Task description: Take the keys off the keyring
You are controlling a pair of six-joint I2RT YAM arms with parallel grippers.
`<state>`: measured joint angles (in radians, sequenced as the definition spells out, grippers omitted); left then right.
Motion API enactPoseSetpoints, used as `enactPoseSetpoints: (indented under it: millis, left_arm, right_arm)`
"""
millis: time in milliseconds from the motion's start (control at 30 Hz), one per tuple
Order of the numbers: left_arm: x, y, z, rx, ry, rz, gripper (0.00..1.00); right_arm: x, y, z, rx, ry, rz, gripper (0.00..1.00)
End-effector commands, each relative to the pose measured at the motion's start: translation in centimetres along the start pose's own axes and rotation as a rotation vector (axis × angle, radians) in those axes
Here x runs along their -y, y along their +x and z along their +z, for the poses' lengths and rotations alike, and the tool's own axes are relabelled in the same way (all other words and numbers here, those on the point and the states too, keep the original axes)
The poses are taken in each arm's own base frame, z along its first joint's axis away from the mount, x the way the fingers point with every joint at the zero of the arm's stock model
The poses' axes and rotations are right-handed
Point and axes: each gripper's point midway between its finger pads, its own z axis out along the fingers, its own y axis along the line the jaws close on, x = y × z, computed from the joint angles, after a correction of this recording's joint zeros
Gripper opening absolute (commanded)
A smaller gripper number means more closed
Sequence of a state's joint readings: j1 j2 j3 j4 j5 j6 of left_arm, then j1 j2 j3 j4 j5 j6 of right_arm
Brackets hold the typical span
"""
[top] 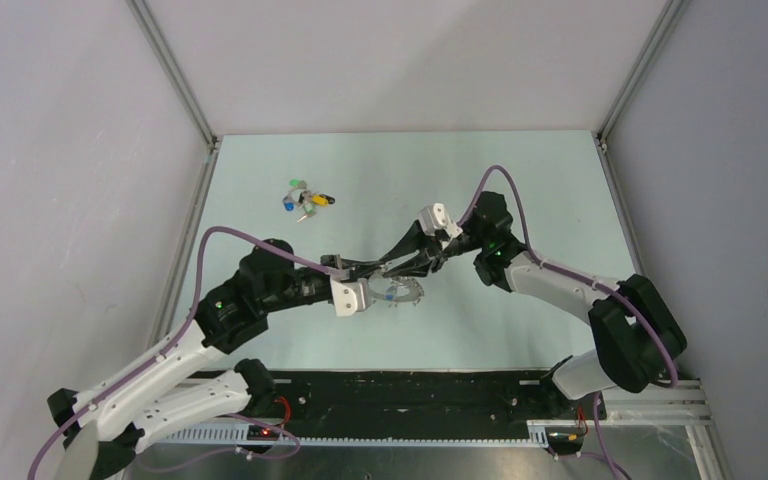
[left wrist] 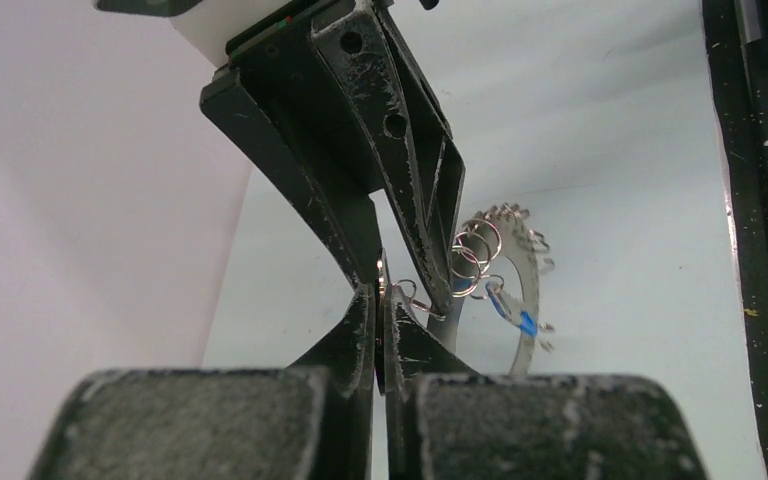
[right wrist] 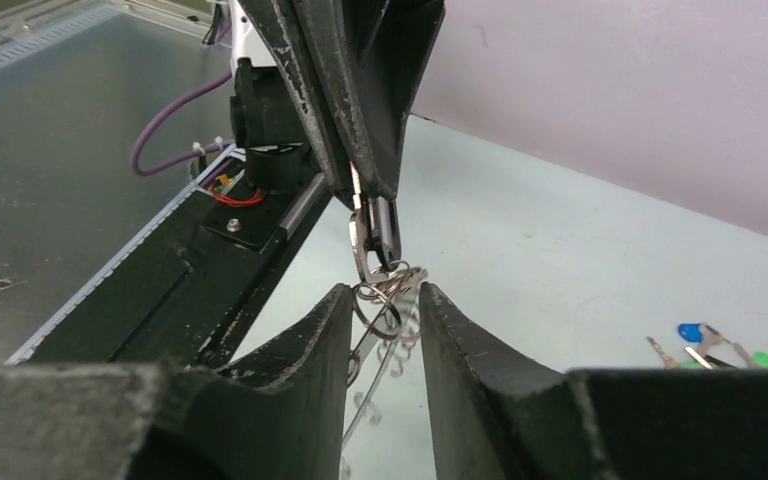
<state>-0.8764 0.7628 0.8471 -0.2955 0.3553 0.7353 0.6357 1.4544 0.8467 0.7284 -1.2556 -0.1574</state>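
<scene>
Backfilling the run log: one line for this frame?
phase: key removal | left pincer: shut on keyring rim | right pincer: open, straddling rim loops | blue key: on keyring

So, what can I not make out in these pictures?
Grippers cover part of the keyring in the top view.
What the left gripper pinches: only a silver sliver shows, right wrist view.
Whether the right gripper grips the wire loops or only surrounds them.
Loose keys: too small to count, top view.
</scene>
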Motion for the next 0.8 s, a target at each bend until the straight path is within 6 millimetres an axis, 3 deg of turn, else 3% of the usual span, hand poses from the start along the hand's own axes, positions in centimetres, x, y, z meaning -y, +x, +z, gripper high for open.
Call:
enactPoseSetpoints:
  millis: [0, 433, 600, 767]
  left_arm:
    - [-1.4, -1.9, -0.4, 0.07, -0.046, 0.055, 0.0]
    - [-1.7, -2.2, -0.9, 0.079, -0.063, 0.067, 0.0]
    - [-1.6, -2.2, -1.0, 0.08, -0.064, 0.067, 0.0]
    - [-1.6, -2.1, -1.0, 0.079, -0.065, 0.069, 0.0]
  right_arm:
    - [-0.1, -1.6, 0.4, 0.03, -0.058, -0.038, 0.32]
    - [-0.2, -1.6, -0.2, 0.016, -0.048, 0.007, 0.0]
    - [0.0, -2.5, -0.3, 0.026, -0.01, 0.072, 0.0]
    - [1.7, -3.7, 0.2, 0.057, 0.186, 0.322, 0.0]
